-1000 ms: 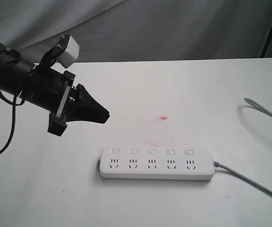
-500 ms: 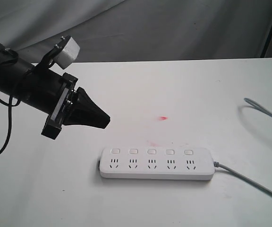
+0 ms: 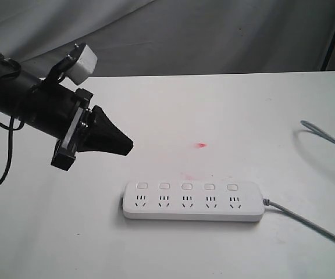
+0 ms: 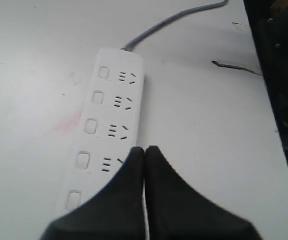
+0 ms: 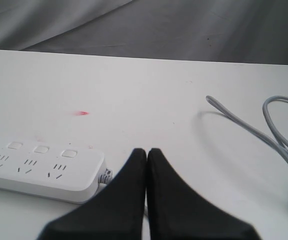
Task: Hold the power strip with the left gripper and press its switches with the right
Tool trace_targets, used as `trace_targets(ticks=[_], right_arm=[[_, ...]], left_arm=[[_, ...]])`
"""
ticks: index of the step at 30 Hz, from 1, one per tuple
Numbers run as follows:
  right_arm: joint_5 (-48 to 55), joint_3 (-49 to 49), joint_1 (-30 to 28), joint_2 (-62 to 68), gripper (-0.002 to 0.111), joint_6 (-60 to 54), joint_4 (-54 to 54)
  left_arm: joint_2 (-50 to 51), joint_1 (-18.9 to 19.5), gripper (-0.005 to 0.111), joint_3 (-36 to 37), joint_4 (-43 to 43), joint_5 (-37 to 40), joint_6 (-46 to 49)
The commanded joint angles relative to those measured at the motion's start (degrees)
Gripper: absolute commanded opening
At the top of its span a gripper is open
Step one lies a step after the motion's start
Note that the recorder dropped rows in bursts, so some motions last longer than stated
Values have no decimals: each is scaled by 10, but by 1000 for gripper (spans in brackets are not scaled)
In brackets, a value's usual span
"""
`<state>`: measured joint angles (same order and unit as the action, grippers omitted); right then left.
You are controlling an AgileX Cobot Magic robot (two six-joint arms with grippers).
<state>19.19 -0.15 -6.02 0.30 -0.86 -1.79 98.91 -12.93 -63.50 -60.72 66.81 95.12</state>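
Exterior view: power strip (image 3: 193,200) flat on the white worktop (image 3: 243,110), front middle, long side across the view, 5 switches (image 3: 186,186) in a row above 5 sockets, grey cord (image 3: 307,224) leaving from the right end. Left hand (image 3: 127,143) in the air up and to the left of the strip, clearly apart from it, pointing down to the right, both black fingers pressed together, holding nothing. Small red mark (image 3: 200,145) on the worktop behind the strip. Left wrist view: same fingers tight together, only a thin line between them, tips seen in front of the strip beside the 4th socket counted from the cord end. Right wrist view: right hand (image 5: 146,151) also pressed together and empty, tips well clear of the strip, touching nothing; 4 switches in sight; more grey cord in loops farther off on the worktop.
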Motion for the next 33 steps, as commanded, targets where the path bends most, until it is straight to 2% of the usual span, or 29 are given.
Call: trace_targets(ticks=[1, 4, 7, 9, 16, 26, 30, 33], right_arm=[[0, 2, 3, -3, 0, 0, -3], [0, 2, 3, -3, 0, 0, -3], [0, 2, 3, -3, 0, 0, -3], [0, 2, 3, -3, 0, 0, -3], [0, 2, 3, -3, 0, 0, -3], [0, 2, 3, -3, 0, 0, -3], [0, 2, 3, -3, 0, 0, -3], [0, 2, 3, -3, 0, 0, -3]], left_arm=[[-46, -4, 1, -2, -15, -89, -42], [-86, -4, 1, -2, -20, -206, -122], [-134, -4, 1, -2, -20, -356, -192], [-170, 0, 1, -2, -18, -422, -231], [-284, 58, 1, -1, 1, -409, -243], [-477, 178, 1, 22, 21, -413, -275], [-561, 203, 1, 65, 25, -418, -275], [-626, 204, 1, 110, 26, -455, -275]])
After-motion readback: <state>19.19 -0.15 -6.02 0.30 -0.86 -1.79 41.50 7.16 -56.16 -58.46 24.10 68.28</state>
